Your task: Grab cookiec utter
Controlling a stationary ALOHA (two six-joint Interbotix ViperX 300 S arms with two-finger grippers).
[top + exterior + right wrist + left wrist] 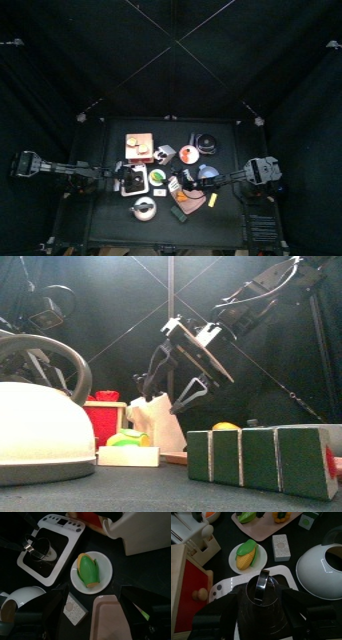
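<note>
The cookie cutter [262, 587] is a shiny metal ring standing on a white toy stove [228, 587]. In the left wrist view it lies just ahead of my left gripper [263, 604], whose jaws are open to either side of it without touching. The right wrist view shows the same ring [41, 548] on the stove [50, 542]. My right gripper [83, 607] hangs open just short of the plate of corn [92, 571] and holds nothing. In the front view it [171, 386] hovers above the table. From above, the two grippers [130, 180] [191, 180] face each other.
A white kettle [321, 567] [40, 426] stands close beside the stove. A plate with corn [249, 556], a small white box [280, 547] and a pink tray [271, 522] lie beyond. A wooden box with a red panel [188, 577] flanks the stove. Green blocks [267, 456] stand at the front edge.
</note>
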